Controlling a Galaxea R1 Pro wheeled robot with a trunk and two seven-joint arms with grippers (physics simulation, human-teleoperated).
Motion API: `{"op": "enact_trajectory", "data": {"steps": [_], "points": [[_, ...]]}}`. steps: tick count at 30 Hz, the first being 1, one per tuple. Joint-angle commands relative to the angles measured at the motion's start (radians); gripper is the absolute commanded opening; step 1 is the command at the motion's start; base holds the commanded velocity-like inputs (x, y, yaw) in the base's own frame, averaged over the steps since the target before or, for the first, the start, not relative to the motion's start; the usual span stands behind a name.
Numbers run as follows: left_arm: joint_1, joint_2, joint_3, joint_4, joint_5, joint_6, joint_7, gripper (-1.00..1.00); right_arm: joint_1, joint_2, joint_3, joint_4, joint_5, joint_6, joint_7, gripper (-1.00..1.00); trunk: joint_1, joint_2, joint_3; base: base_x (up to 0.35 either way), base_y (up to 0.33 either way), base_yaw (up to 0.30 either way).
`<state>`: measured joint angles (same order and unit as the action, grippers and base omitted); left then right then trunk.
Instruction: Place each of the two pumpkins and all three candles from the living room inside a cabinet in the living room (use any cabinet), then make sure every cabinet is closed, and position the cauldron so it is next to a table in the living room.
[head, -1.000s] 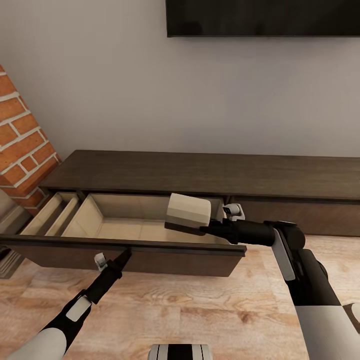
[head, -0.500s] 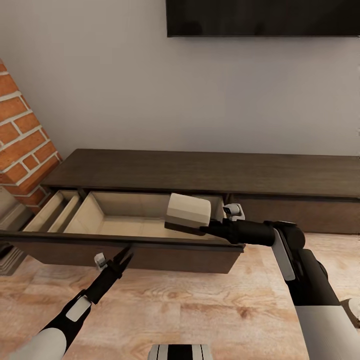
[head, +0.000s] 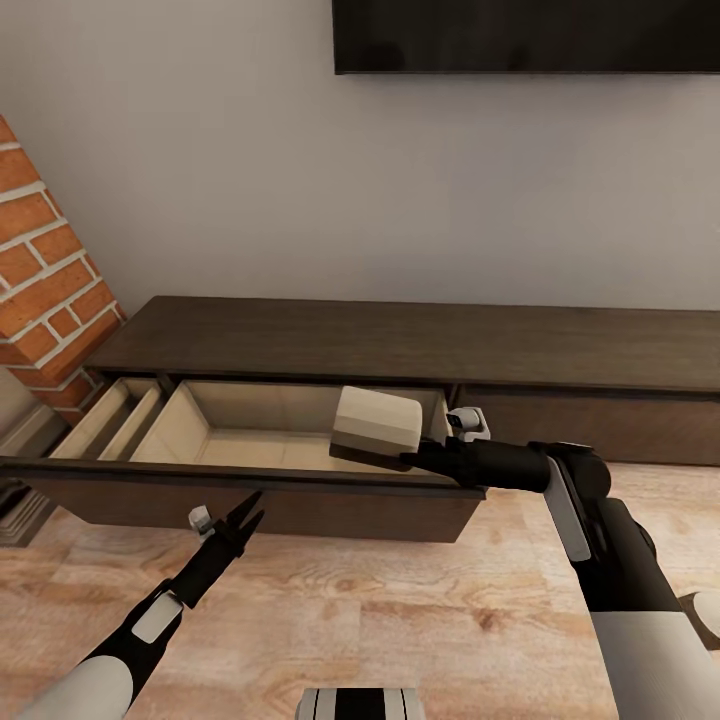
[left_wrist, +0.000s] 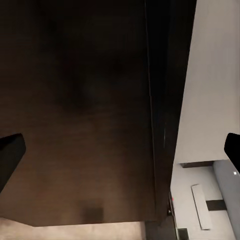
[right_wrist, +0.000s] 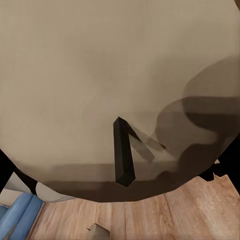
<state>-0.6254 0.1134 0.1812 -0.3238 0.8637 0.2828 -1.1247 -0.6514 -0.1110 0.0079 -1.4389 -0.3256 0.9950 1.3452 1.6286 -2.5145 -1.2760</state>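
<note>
Holding a candle (head: 376, 428) over the open drawer (head: 240, 440) of the cabinet (head: 420, 345), right end effector (head: 408, 458) clamped on the candle's side, arm reaching in from the right. Candle tipped on its side, pale flat end toward the left, hanging above the drawer's right part, just inside the front panel and clear of the pale wood floor. Seen close up from the right wrist as a broad tan surface (right_wrist: 100, 75) with one dark wick in the middle of it, wood floor (right_wrist: 165, 215) beyond.

Hovering in front of the drawer's dark front panel, just below its top edge, left end effector (head: 245, 510) spread apart and gripping nothing; from the left wrist, two dark fingertips (left_wrist: 10, 155) at opposite edges with the dark panel (left_wrist: 75, 100) between them.

Pulled well out, drawer showing a narrower side compartment (head: 105, 420) at its left end, near the brick column (head: 45, 270). Above the cabinet, grey wall and the lower edge of a black TV (head: 525, 35).
</note>
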Motion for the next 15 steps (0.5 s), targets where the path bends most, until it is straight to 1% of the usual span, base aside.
{"op": "enact_trajectory", "data": {"steps": [1, 3, 7, 10, 12, 15], "points": [[0.0, 0.0, 0.0, 0.0, 0.005, 0.01, -0.002, 1.0, -0.001, 0.0, 0.001, 0.0, -0.004, 0.007, 0.0, -1.0, 0.0, 0.0, -0.001, 0.0, 0.0, 0.0], [0.0, 0.0, -0.001, 0.001, 0.005, 0.009, 0.006, 1.0, -0.001, 0.0, 0.001, 0.0, -0.004, 0.007, 0.0, -1.0, 0.0, 0.0, -0.001, 0.0, 0.0, 0.0], [0.0, -0.001, 0.0, 0.001, 0.005, 0.007, 0.049, 1.0, -0.001, -0.001, -0.001, 0.0, -0.004, 0.008, 0.0, -1.0, 0.0, 0.0, -0.001, 0.0, 0.0, 0.0], [0.0, -0.001, -0.001, 0.0, 0.005, 0.007, 0.065, 1.0, -0.001, -0.001, -0.003, 0.0, -0.004, 0.008, 0.0, -1.0, 0.0, 0.0, -0.001, -0.036, 0.0, 0.0], [0.0, 0.0, -0.001, 0.0, 0.005, 0.007, 0.068, 1.0, -0.001, -0.001, -0.002, 0.0, -0.004, 0.008, 0.0, -1.0, 0.0, 0.0, -0.001, -0.152, 0.0, 0.0], [0.0, -0.001, -0.003, -0.001, 0.004, 0.006, 0.071, 1.0, -0.001, -0.001, -0.001, 0.0, -0.004, 0.008, 0.0, -1.0, 0.0, 0.0, -0.001, -0.251, 0.0, 0.0]]}}
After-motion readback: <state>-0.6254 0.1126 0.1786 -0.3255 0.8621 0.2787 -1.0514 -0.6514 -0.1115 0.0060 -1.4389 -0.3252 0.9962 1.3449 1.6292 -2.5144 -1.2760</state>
